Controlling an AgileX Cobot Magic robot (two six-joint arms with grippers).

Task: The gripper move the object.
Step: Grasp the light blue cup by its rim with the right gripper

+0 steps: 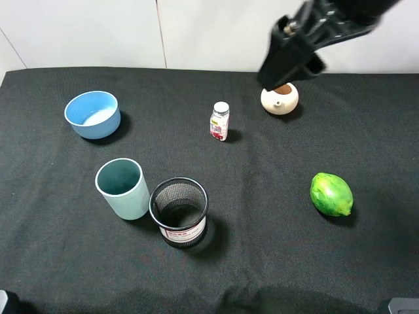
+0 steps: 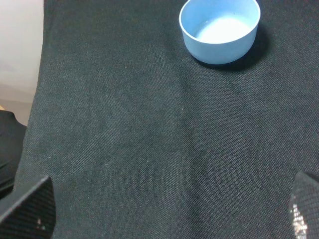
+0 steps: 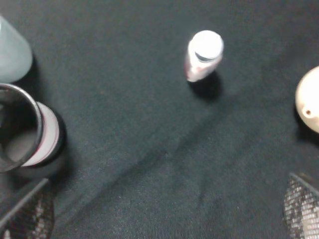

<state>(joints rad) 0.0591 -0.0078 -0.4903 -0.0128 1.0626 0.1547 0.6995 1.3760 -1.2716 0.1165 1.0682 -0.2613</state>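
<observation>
The tall pale teal-blue cup point(image 1: 122, 188) stands upright on the black cloth at the left of centre, right beside the black mesh holder point(image 1: 179, 211). Its side shows at the edge of the right wrist view point(image 3: 12, 50). My right gripper point(image 1: 288, 62) is raised over the back of the table, above a cream pot, far from the cup. In the right wrist view my right gripper point(image 3: 162, 214) is open and empty. My left gripper point(image 2: 167, 219) is open and empty over bare cloth, with the cup out of its view.
A wide low blue bowl point(image 1: 93, 114) sits at the back left and also shows in the left wrist view point(image 2: 220, 30). A small white-capped bottle point(image 1: 220, 121) stands in the middle, a cream round pot point(image 1: 279, 99) behind it, and a green fruit point(image 1: 331, 194) at the right.
</observation>
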